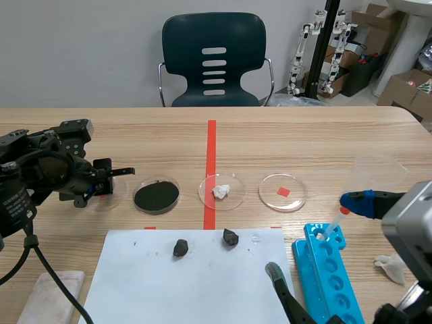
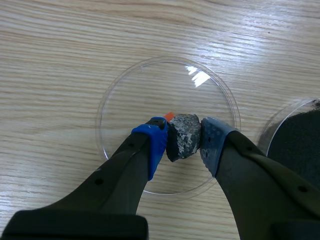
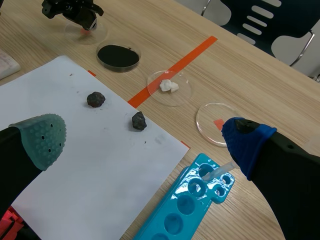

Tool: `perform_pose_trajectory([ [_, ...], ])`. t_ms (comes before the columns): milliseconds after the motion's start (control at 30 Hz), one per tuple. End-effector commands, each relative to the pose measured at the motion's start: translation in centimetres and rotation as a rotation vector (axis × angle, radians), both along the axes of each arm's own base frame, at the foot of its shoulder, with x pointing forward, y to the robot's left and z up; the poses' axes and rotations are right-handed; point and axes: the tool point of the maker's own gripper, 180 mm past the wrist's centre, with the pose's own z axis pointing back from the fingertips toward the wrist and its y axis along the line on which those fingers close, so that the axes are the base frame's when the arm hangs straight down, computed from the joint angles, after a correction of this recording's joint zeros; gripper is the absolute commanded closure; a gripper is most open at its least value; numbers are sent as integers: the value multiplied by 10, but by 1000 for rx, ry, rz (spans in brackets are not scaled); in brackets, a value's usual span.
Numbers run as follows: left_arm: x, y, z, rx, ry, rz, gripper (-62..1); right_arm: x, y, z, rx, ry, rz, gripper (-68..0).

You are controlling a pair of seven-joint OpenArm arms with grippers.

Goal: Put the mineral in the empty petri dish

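My left gripper point(image 2: 183, 141) is shut on a dark grey speckled mineral point(image 2: 183, 141), held just over a clear empty petri dish point(image 2: 150, 97) at the table's left point(image 1: 111, 196). In the scene view the left gripper point(image 1: 101, 183) hangs over that dish. Two more dark minerals point(image 1: 180, 248) point(image 1: 231, 237) lie on the white paper sheet point(image 1: 169, 283). My right gripper point(image 3: 145, 142) stands open over the paper's right edge, holding nothing. Another clear dish point(image 1: 283, 192) sits right of the red tape.
A dish of black powder point(image 1: 156, 196) and a dish with white lumps point(image 1: 222, 191) stand in the row. A blue tube rack point(image 1: 331, 270) with a pipette lies at the right. A white cloth point(image 1: 47, 293) is at the front left, a chair point(image 1: 214, 61) beyond the table.
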Motion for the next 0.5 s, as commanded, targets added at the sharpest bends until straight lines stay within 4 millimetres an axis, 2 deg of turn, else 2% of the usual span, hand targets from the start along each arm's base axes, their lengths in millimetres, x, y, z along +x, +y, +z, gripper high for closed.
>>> perform_pose_trajectory([
  [0,12,3,14,6,-45,5,-119,3,0,8,13,-31,8,-679],
  [133,12,3,14,6,-46,5,-164,3,0,8,13,-31,8,-679],
  [367,12,3,14,6,-46,5,-173,3,0,8,13,-31,8,-679],
  [467,12,3,14,6,-46,5,-248,3,0,8,13,-31,8,-679],
])
